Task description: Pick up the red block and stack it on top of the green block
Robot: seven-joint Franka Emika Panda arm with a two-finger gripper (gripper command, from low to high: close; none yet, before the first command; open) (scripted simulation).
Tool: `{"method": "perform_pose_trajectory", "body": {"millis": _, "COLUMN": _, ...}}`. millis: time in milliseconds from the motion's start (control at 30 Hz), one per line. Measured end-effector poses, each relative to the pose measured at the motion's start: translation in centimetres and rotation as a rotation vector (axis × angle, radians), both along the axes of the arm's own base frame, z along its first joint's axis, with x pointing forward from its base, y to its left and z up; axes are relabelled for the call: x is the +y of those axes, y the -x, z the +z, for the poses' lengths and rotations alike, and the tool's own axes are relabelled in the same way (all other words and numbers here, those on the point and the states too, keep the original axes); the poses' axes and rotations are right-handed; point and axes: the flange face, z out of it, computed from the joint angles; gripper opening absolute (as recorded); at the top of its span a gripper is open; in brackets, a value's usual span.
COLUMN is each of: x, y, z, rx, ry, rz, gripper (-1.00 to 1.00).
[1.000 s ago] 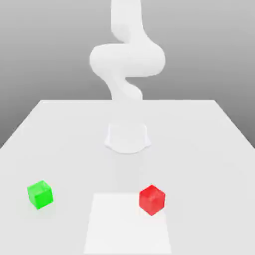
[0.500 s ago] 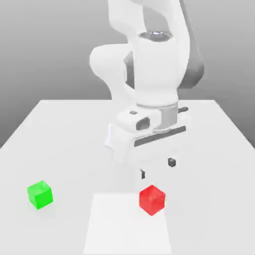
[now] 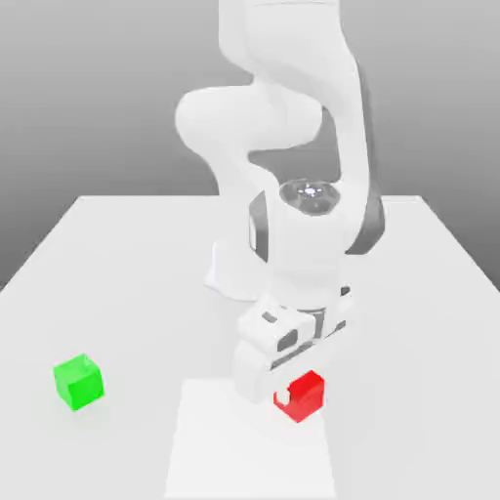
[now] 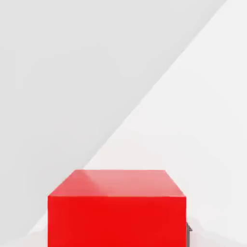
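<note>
We see the white arm [image 3: 293,195] bent down over the table [image 3: 117,254], its hand low in the lower middle of the exterior frame. The gripper [image 3: 284,393] sits right at the red block [image 3: 303,395], with the hand's white body covering the block's upper left part. We see one pale fingertip at the block's left face in the exterior view. We read the jaws as drawn in tight against the red block's sides, so the block is gripped. The block rests on the paler square patch [image 3: 244,449] of the table, lower centre-right of the exterior frame; we cannot tell if it is lifted off the surface.

In the hand view the red block [image 4: 116,207] is at the bottom centre of the frame, top face and one side showing, with a thin dark edge of a finger [image 4: 188,228] at its lower right side.

The green block [image 3: 78,381] sits in the lower left of the exterior frame, on the table, well apart from the red block and the gripper, untouched.
</note>
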Motion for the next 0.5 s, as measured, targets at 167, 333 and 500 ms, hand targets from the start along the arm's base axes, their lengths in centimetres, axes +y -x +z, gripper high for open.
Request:
{"method": "perform_pose_trajectory", "body": {"millis": 167, "x": 0.0, "y": 0.0, "z": 4.2, "rx": 0.0, "ry": 0.0, "rz": 0.0, "gripper": -1.0}}
{"method": "perform_pose_trajectory", "body": {"millis": 333, "x": -6.4, "y": -1.3, "z": 6.3, "rx": 0.001, "ry": -0.001, "rz": -0.032, "gripper": -1.0}}
{"method": "perform_pose_trajectory", "body": {"millis": 500, "x": -15.0, "y": -1.5, "z": 7.3, "rx": 0.001, "ry": -0.001, "rz": -0.039, "gripper": -1.0}}
